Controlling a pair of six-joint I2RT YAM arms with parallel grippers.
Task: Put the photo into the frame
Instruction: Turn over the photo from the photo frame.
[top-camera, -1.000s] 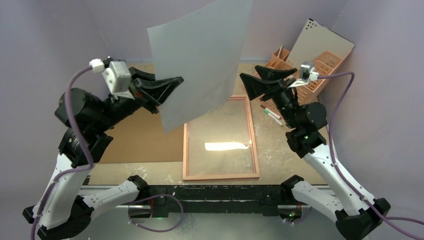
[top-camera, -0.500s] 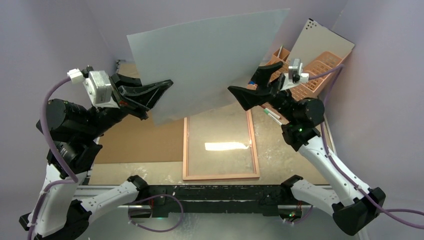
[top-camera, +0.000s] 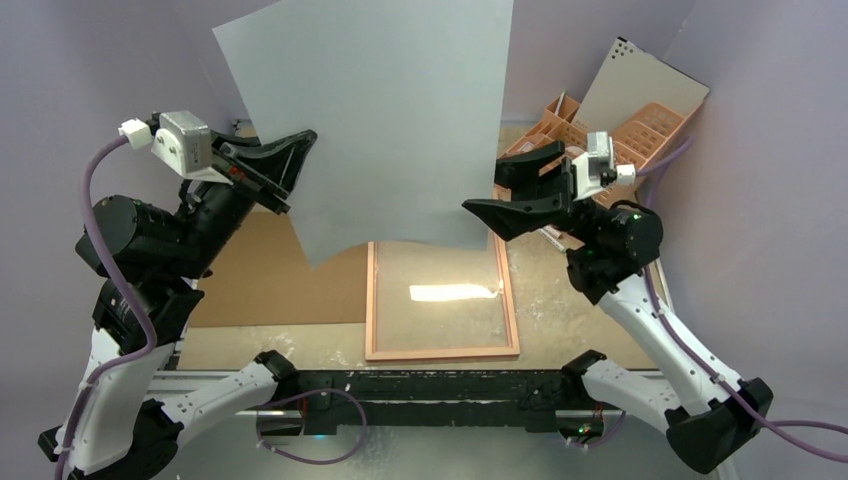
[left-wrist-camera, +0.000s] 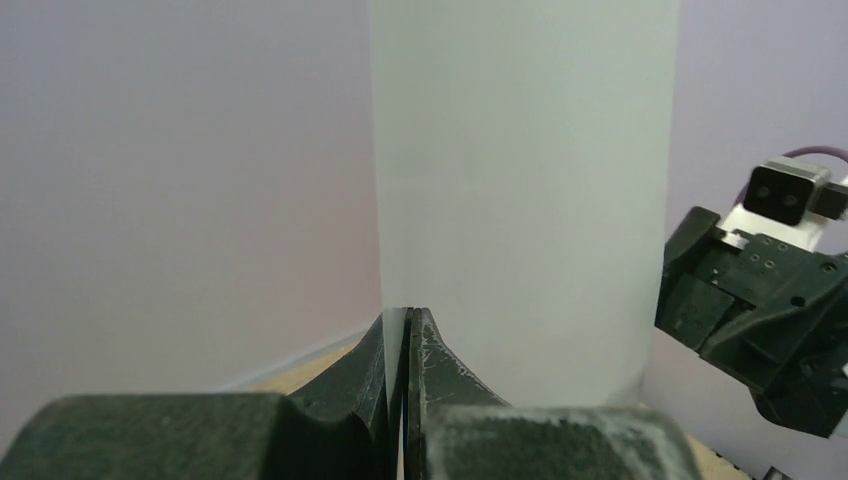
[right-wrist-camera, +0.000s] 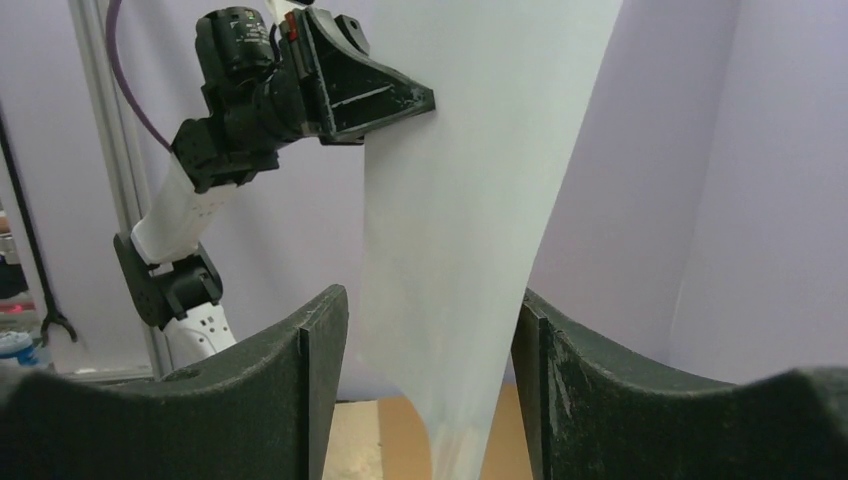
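Observation:
The photo (top-camera: 380, 120) hangs high in the air with its plain white back toward the top camera. My left gripper (top-camera: 292, 165) is shut on its left edge; in the left wrist view the sheet (left-wrist-camera: 520, 190) rises from between the closed jaws of my left gripper (left-wrist-camera: 405, 325). My right gripper (top-camera: 490, 195) is open at the photo's lower right corner. In the right wrist view the sheet (right-wrist-camera: 470, 220) passes between the spread fingers of my right gripper (right-wrist-camera: 430, 340) without touching them. The frame (top-camera: 442, 350) lies flat on the table below, pale wood side up.
A brown backing board (top-camera: 275, 275) lies on the table left of the frame. A peach desk organiser (top-camera: 640, 130) stands at the back right with a grey panel (top-camera: 640, 85) leaning behind it. Pens (top-camera: 545, 232) lie beside the frame's right edge. Purple walls enclose the table.
The left arm has turned the photo more upright and raised it. The right gripper has moved left to the photo's lower right corner, its open jaws now around the sheet.

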